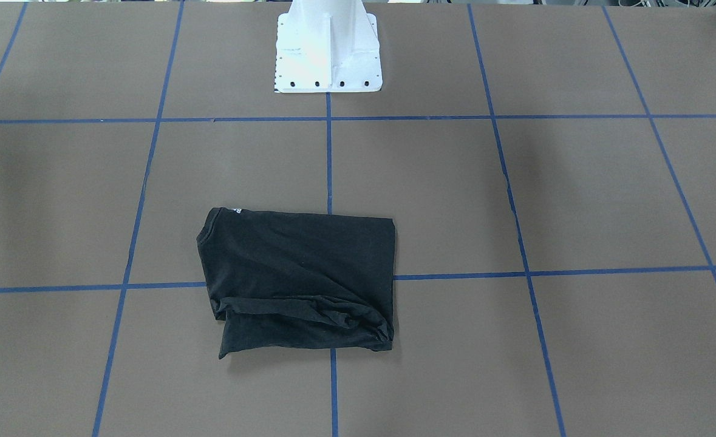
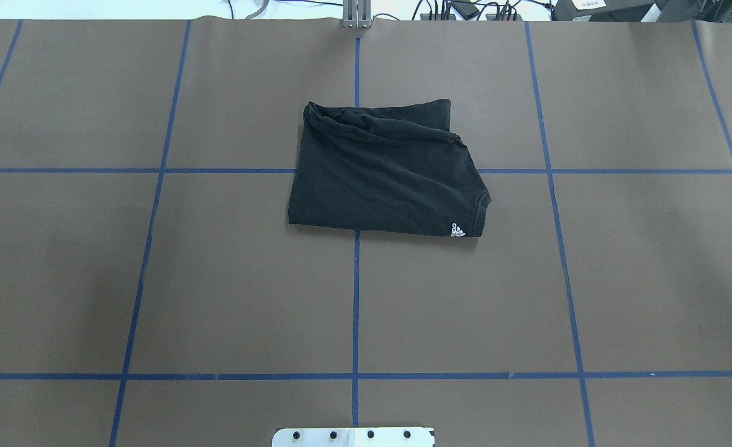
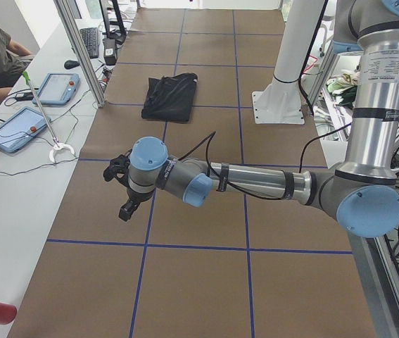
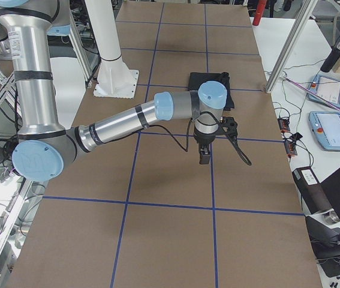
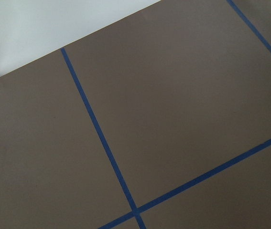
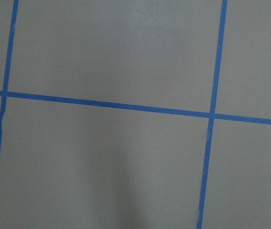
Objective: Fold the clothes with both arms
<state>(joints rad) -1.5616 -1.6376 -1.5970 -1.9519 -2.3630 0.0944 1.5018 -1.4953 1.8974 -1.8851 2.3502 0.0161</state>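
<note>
Both grippers' jaws are spread wide; on the folded black cotton T-shirt (image 2: pixel 384 180), upper centre, we'd flatten its bunched top edge evenly.

T-shirt (image 2: pixel 384 174): black cloth, matt, soft, creased.
Worktop (image 2: pixel 216 279): brown paper-like covering, matt, smooth.
Tape lines (image 2: pixel 355 298): blue, faint sheen.
Left arm (image 3: pixel 255 179), right arm (image 4: pixel 116 123): silvery metal tubes, satin.
Joint caps (image 3: pixel 368 211): light-blue plastic, smooth.
Base plate (image 1: pixel 327 54): white, glossy paint.

Left arm (image 3: pixel 255 182) and right arm (image 4: pixel 119 124) stretch level, left tool (image 3: pixel 122 193) and right tool (image 4: pixel 205 156) hanging downward.
</note>
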